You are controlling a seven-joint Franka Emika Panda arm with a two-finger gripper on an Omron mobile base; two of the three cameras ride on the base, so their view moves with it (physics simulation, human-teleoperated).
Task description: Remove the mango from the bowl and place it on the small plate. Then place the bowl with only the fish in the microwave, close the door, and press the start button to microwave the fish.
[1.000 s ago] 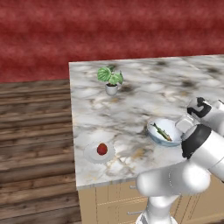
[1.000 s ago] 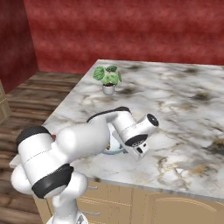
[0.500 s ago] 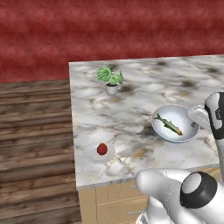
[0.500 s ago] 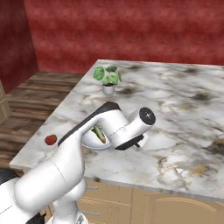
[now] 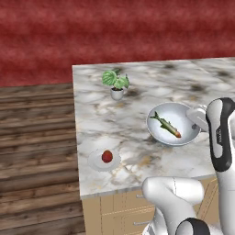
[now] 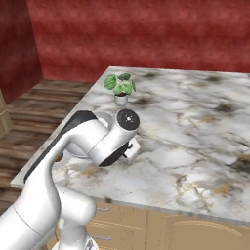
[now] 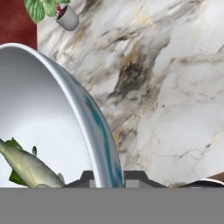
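Bowl (image 7: 94, 127) rim pinched by the claw (image 7: 108, 177) in hand view; left view shows mango (image 5: 107, 156) plated.

A round, glossy blue-white bowl (image 5: 173, 123) sits tilted above the marble desk (image 5: 110, 119), a slim green-yellow fish (image 5: 166, 124) with an orange-red end lying inside. The small red-orange mango (image 5: 107, 156) rests on a small flat white plate (image 5: 95, 161) near the desk's front corner, well apart from the bowl.

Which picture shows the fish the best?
The left base view: the whole fish lies in the bowl, tail to orange head. The hand view catches part of its body beside the bowl's rim.
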